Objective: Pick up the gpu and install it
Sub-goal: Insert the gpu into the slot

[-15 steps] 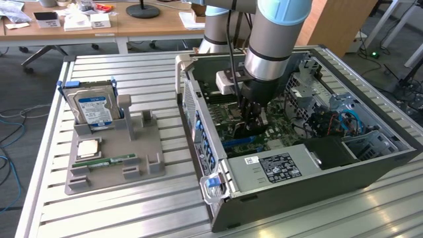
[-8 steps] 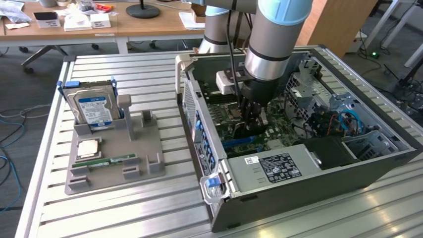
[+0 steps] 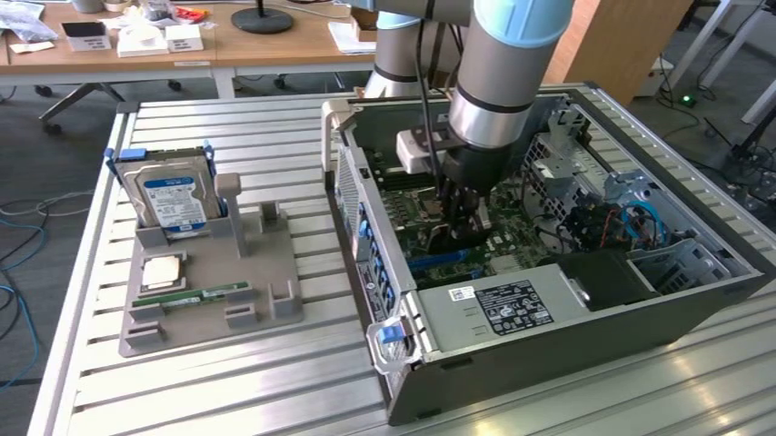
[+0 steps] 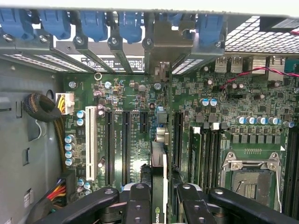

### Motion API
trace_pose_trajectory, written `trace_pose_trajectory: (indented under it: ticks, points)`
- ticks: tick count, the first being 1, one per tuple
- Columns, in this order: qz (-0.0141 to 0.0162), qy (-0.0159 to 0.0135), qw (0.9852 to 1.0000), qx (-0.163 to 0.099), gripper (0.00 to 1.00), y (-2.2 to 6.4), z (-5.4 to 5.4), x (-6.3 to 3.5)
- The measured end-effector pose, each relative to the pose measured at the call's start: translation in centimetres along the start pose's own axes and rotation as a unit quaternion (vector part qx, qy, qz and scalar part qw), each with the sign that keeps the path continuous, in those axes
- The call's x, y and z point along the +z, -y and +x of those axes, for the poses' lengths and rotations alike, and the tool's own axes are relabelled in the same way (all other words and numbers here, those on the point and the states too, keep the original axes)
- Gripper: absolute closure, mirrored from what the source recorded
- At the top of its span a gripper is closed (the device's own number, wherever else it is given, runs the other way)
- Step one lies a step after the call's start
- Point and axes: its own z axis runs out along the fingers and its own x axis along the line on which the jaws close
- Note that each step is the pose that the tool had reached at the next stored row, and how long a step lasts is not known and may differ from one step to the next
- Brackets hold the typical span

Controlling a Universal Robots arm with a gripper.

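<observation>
fingers clamped on gpu, card edge-on above motherboard, inside open computer case

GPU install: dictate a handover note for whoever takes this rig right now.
Tool: shut on the gpu, inside the open computer case.
Gpu: held edge-on over the motherboard and its expansion slots, metal bracket toward the rear slot covers.
Done: gpu picked up and in the case.
Left: seating in a slot cannot be confirmed; gpu not yet released.

Circuit-board gpu, matt grey metal case.
</observation>
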Motion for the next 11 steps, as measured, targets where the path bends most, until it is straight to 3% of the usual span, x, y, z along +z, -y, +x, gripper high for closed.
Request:
trace_pose_trajectory:
  ticks: [11]
  points:
    - [-0.0001,-0.0001,1.0,0.0,0.74,-0.01,0.01,0.34]
